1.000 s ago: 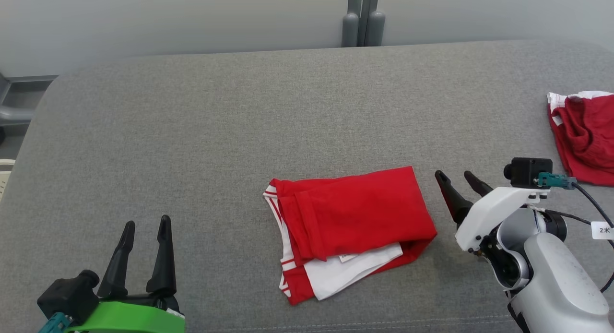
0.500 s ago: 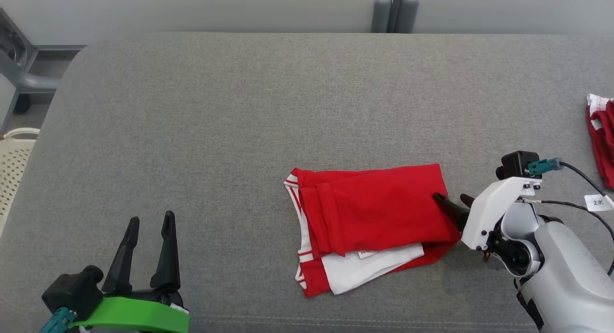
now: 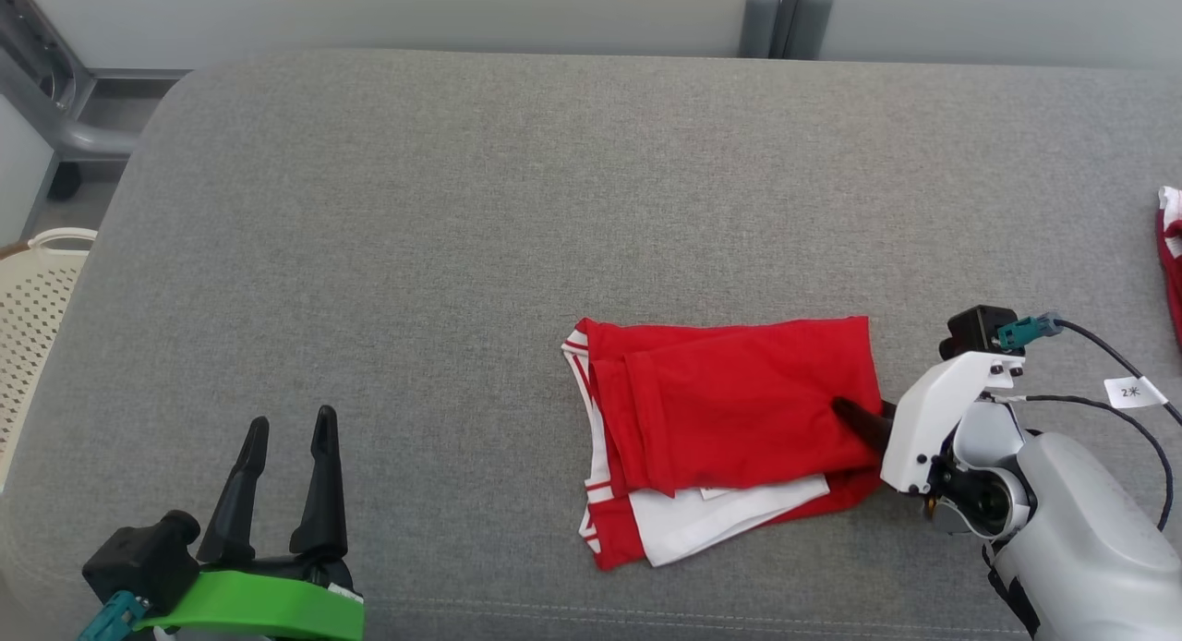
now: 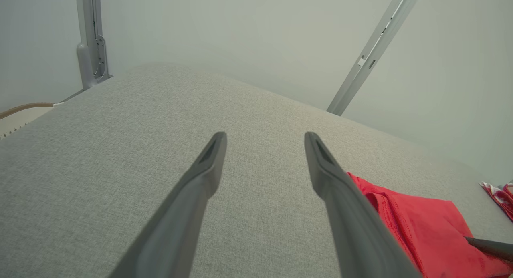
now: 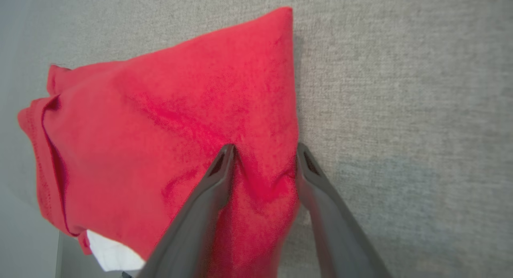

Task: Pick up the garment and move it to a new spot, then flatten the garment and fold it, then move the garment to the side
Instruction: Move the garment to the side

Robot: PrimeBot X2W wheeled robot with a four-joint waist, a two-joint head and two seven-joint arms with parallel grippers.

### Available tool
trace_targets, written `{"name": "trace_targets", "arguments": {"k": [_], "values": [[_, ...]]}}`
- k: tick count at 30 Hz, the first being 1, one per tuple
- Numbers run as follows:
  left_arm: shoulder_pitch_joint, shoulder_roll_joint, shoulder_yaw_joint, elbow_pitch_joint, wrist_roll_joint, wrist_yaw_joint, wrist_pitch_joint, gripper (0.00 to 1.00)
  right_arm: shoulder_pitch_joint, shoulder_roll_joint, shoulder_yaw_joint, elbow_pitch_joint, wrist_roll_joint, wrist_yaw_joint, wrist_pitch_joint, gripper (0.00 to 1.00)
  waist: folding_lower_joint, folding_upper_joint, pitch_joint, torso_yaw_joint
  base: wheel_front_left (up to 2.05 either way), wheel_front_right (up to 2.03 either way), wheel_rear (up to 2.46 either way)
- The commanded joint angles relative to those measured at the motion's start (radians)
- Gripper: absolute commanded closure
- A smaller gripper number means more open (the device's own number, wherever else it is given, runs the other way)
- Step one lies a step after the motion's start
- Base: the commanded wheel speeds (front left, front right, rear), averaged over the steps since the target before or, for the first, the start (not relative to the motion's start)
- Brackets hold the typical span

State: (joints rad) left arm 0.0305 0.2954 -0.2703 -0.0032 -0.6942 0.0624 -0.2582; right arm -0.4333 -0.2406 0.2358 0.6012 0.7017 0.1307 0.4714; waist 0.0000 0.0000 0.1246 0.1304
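Gray fabric surface (image 3: 462, 207), pale wall (image 3: 369, 13) behind. Right gripper (image 5: 265, 150): fingers parted, straddling right edge of folded red garment (image 3: 739, 401), tips pressed into cloth. Garment right of centre, long axis left-right, striped end pointing left. Left gripper (image 3: 291, 419) spread wide, well apart.

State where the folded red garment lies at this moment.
In the head view the folded red garment lies right of centre on the grey cushioned surface, near its front edge; the right gripper straddles the garment's right edge.

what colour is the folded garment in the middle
The garment is red with white stripes and a white panel; best seen in the head view.
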Motion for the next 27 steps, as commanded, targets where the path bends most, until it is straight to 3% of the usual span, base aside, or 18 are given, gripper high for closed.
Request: {"name": "trace_targets", "arguments": {"k": [1, 2, 3, 15, 27], "values": [[-0.008, -0.005, 0.002, 0.001, 0.005, -0.006, -0.008, 0.00, -0.011, -0.003, 0.010, 0.011, -0.006, 0.000, -0.015, 0.75, 0.0000, 0.0000, 0.001, -0.002, 0.00, 0.00, 0.00], [-0.008, -0.005, 0.001, 0.001, 0.007, -0.007, -0.008, 0.00, -0.018, -0.002, 0.019, 0.017, -0.003, 0.000, -0.025, 0.94, 0.0000, 0.0000, 0.002, -0.003, 0.00, 0.00, 0.00], [-0.009, -0.006, 0.001, 0.002, 0.007, -0.009, -0.007, 0.00, -0.024, -0.004, 0.026, 0.021, 0.000, 0.000, -0.035, 1.00, 0.0000, 0.0000, 0.002, -0.003, 0.00, 0.00, 0.00], [0.013, -0.008, -0.006, 0.006, 0.010, -0.010, -0.006, 0.00, -0.082, -0.075, 0.095, 0.049, 0.008, 0.000, -0.138, 1.00, 0.0000, 0.0000, -0.022, -0.053, 0.00, 0.00, 0.00], [0.001, -0.010, -0.016, -0.014, 0.027, -0.009, -0.003, 0.00, -0.148, -0.135, 0.095, 0.021, -0.016, 0.000, -0.167, 1.00, 0.0000, 0.0000, -0.036, -0.246, 0.00, 0.00, 0.00]]}}
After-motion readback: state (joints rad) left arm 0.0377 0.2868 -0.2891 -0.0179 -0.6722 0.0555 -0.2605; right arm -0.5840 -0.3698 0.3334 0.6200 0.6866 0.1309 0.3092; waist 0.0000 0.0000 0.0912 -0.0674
